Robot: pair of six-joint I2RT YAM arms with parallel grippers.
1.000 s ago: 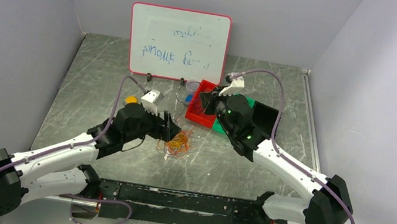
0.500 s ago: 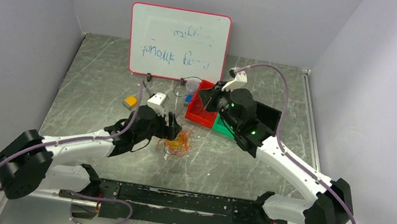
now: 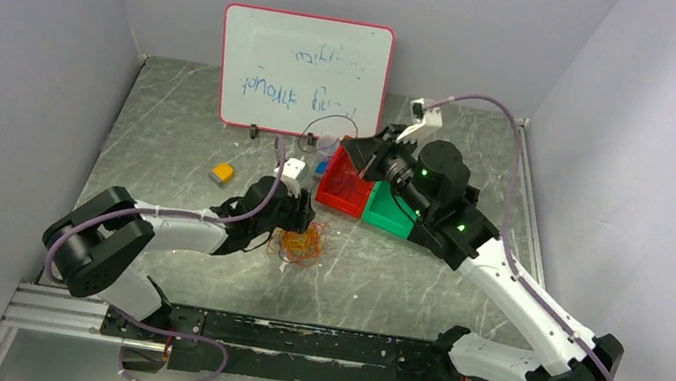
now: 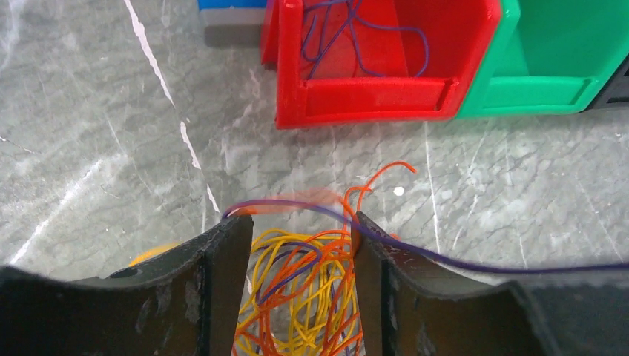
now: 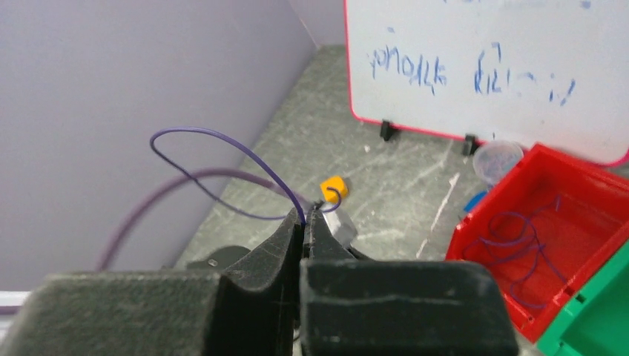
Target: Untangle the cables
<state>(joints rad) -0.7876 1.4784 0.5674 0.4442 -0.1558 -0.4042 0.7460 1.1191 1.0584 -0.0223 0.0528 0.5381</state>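
Observation:
The cables [image 3: 302, 243] lie as a small orange, yellow and purple tangle on the grey table. My left gripper [image 3: 298, 218] is down over it. In the left wrist view its jaws [image 4: 300, 226] stand apart on either side of the tangle [image 4: 311, 289], with the wires loose between them. One purple cable [image 4: 482, 261] runs across both fingertips and off to the right. My right gripper [image 3: 362, 159] hangs above the red bin, shut on a purple cable [image 5: 200, 133] that loops up out of its tips [image 5: 305, 215].
A red bin [image 3: 346, 192] holding a loose purple wire [image 4: 356, 37] sits beside a green bin [image 3: 389, 213] behind the tangle. A whiteboard [image 3: 302, 69] stands at the back. A small yellow block [image 3: 222, 173] and a clear cup [image 5: 497, 157] rest near it.
My left arm has reached forward and lowered over the tangle while its jaws narrowed. My right gripper has lifted almost straight up, still pinching the purple cable.

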